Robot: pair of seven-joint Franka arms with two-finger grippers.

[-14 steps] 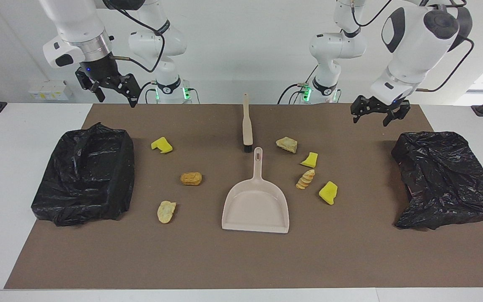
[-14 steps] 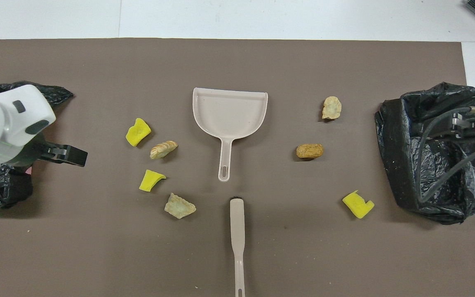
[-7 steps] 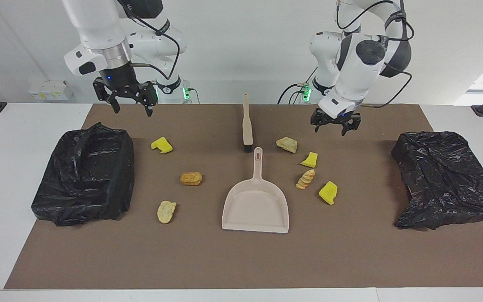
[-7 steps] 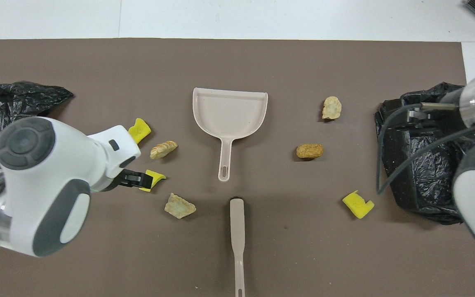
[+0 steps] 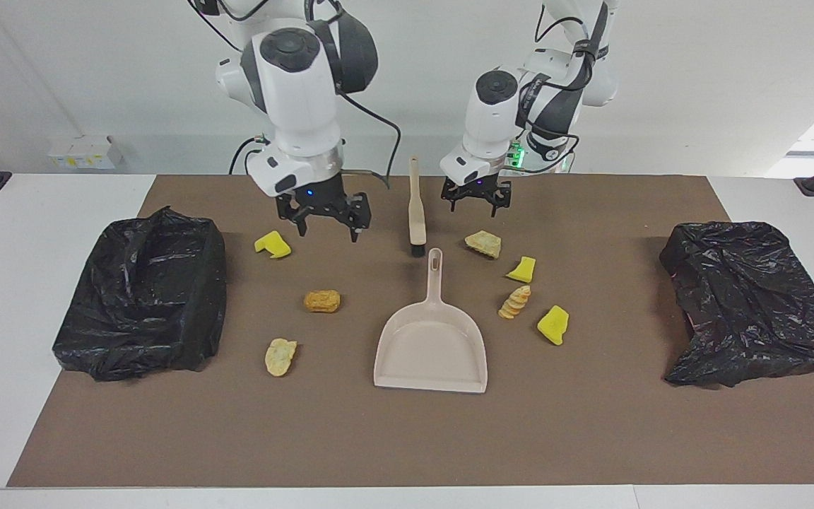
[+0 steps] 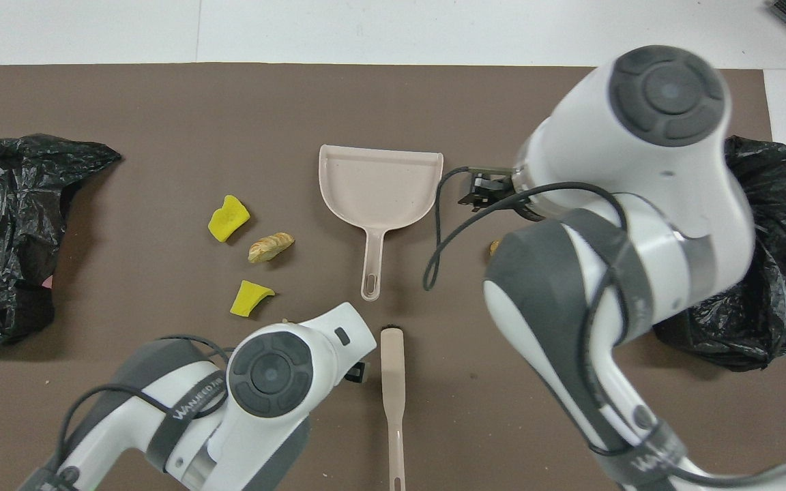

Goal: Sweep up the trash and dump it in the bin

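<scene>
hovering over the brown mat (image 5: 591, 438) on the counter (image 5: 39, 212), both hands are up in the air with fingers spread wide and nothing in them. in the facing view the right hand (image 5: 328, 220) hangs between a yellow scrap (image 5: 273, 244) and the brush (image 5: 416, 211), and the left hand (image 5: 476, 201) hangs over a pale scrap (image 5: 483, 243), just beside the brush. this looks like the reach for the tools; no sweeping has begun. the brush lies with its long axis running toward and away from the robots, dark bristle head pointing away from them at the dustpan (image 5: 431, 343). the dustpan lies flat on the same line, handle toward the robots and mouth pointing away. the trash is scattered on the mat at both sides of the dustpan: a brown scrap, a tan scrap and a yellow scrap toward the right arm's end, with the rest toward the left arm's end. a black bin (image 5: 140, 293) sits at the right arm's end of the mat and another bin (image 5: 750, 300) at the left arm's end.

in the overhead view the arms cover much of the mat. the brush (image 6: 393, 395) handle runs down to the edge nearest the robots, and the dustpan (image 6: 381, 194) lies farther out. next, one hand probably needs to drop onto the brush handle across its width, the other onto the dustpan handle.
</scene>
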